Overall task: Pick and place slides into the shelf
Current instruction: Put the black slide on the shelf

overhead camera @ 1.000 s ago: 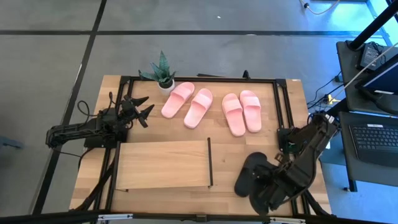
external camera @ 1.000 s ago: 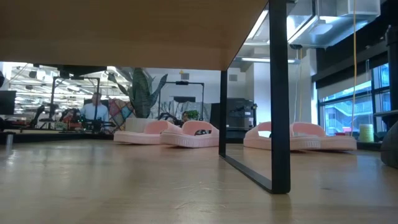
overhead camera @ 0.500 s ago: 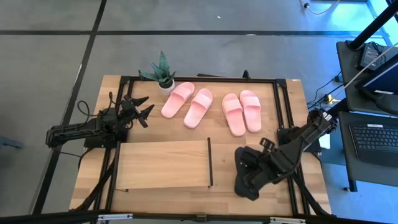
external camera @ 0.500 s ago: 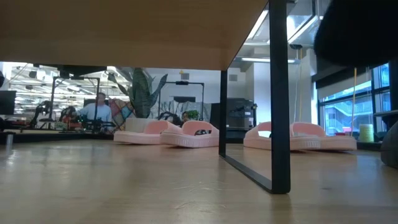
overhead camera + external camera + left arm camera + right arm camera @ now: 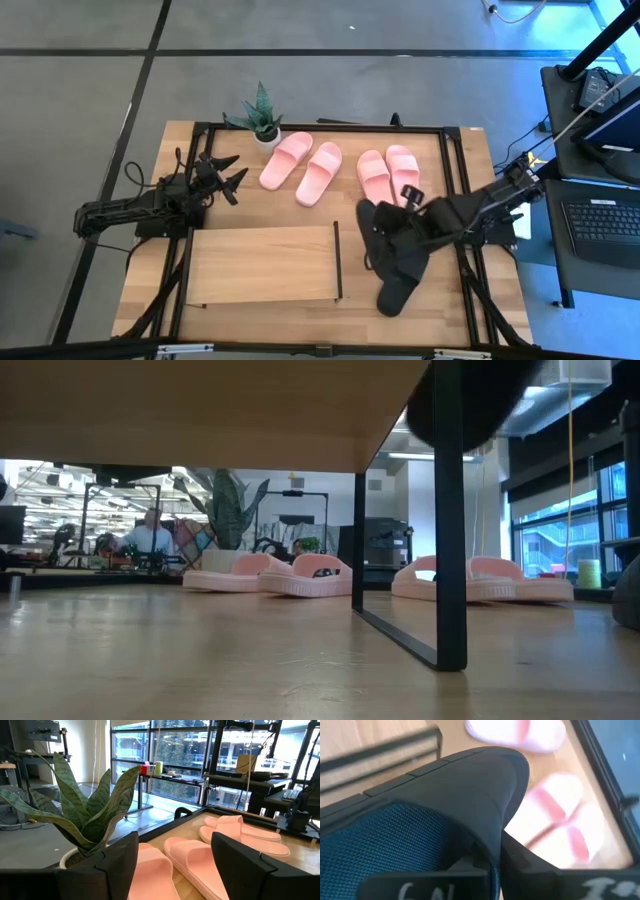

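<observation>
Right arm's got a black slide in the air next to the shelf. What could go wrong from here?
1. The right claw pinches the black slide by one edge; it may slip.
2. It could clip the shelf end frame.
3. The second black slide lies below, possibly in its path.

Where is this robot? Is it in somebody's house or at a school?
Probably neither: it looks like a robotics lab or office workshop. A laptop sits on a desk beside the table, big windows show behind it, and more equipment benches with a seated person fill the room beyond.

Plant (image 5: 262, 118) far-left corner, slides (image 5: 340, 172) beside it, shelf (image 5: 262, 264) in front.
</observation>
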Controlling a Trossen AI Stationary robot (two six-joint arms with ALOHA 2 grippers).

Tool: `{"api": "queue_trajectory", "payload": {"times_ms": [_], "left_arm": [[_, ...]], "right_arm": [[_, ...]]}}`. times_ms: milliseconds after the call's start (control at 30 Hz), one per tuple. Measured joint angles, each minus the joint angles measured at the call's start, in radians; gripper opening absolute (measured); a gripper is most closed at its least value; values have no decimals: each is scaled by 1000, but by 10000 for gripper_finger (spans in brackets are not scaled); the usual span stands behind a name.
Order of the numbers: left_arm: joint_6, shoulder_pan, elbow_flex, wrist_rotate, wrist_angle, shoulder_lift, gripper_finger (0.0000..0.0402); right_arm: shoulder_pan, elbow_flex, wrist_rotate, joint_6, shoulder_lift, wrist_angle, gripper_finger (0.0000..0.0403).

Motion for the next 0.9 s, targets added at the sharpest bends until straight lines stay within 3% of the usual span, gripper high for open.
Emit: {"api": "queue_trajectory", "payload": {"times_ms": [133,367,767,900], "left_arm": [[0,0,0,0,0,0,242],[0,0,0,0,0,0,242],[0,0,0,0,0,0,242],[-1,0,0,0,0,0,242]], "right_arm": [[-49,41,13,-125,6,32,13],[-60,297,169,-308,72,59,13],[-64,669,191,-542,354,69,13],[-64,649,210,-584,402,123,13]]}}
